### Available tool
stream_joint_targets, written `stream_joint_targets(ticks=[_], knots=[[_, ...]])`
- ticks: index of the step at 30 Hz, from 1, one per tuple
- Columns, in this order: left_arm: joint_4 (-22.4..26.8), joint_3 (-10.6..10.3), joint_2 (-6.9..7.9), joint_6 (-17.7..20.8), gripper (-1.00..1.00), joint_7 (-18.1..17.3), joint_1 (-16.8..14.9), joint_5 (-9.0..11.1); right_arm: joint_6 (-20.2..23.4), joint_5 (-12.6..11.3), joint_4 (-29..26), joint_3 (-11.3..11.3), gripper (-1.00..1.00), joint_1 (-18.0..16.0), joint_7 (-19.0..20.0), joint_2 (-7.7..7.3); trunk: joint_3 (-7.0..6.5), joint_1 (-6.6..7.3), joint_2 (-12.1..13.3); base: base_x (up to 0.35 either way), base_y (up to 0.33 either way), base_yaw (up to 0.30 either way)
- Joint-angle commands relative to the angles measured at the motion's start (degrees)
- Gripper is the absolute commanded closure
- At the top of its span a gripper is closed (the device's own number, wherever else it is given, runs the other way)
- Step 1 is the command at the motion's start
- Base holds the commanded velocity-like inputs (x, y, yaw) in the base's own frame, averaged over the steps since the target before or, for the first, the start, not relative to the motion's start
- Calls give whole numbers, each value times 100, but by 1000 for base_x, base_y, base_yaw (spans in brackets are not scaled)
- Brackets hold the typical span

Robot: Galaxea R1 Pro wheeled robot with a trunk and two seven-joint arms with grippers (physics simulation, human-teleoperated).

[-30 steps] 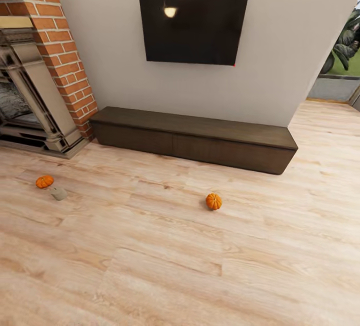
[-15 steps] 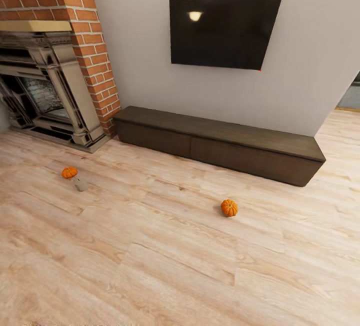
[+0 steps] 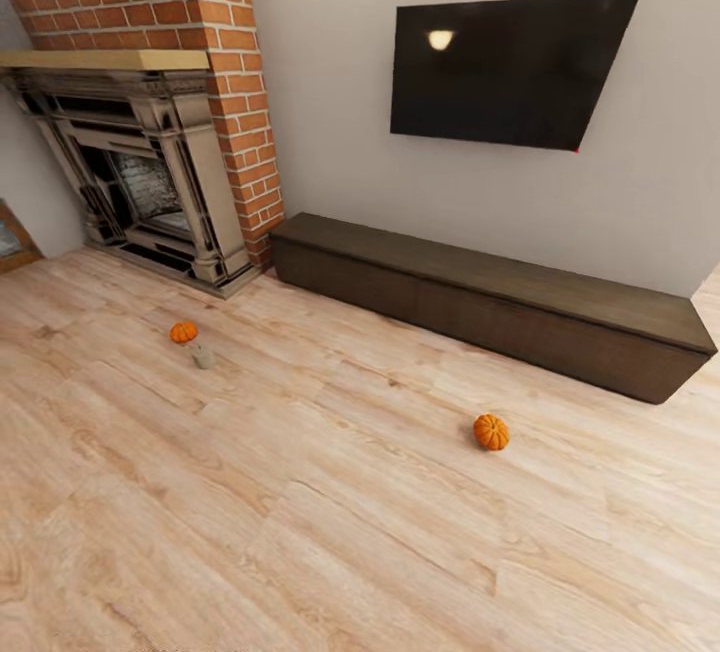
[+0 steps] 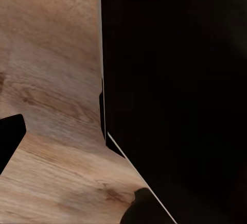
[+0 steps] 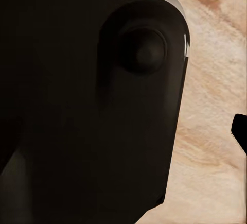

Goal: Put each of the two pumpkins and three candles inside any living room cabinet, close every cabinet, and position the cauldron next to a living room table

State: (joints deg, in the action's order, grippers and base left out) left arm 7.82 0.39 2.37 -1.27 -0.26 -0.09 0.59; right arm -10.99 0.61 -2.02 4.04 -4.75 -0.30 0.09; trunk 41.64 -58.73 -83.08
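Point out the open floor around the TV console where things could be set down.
Bare floor runs along the whole TV console front, bordered by the nearer pumpkin. It is tighter near the fireplace, where the other pumpkin and a candle sit close together.

A dark robot body panel (image 5: 92, 110) looms close over pale wooden floor (image 5: 216, 80).

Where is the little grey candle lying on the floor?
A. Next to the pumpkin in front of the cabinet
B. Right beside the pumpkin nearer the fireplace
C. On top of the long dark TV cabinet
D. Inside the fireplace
B: in the head view the candle lies on the wooden floor right beside the pumpkin nearer the fireplace, far from the other pumpkin in front of the TV cabinet.
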Motion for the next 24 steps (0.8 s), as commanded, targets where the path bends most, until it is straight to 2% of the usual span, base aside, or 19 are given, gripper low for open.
stream_joint_targets(ticks=[1,24], knots=[[0,-2,0,2,-100,0,0,1,0,0,0,0,-100,0,2,0,-5,0,0,0,0,258],[0,-3,0,3,-100,0,0,0,0,0,0,0,-100,0,3,-2,-127,0,0,0,0,259]])
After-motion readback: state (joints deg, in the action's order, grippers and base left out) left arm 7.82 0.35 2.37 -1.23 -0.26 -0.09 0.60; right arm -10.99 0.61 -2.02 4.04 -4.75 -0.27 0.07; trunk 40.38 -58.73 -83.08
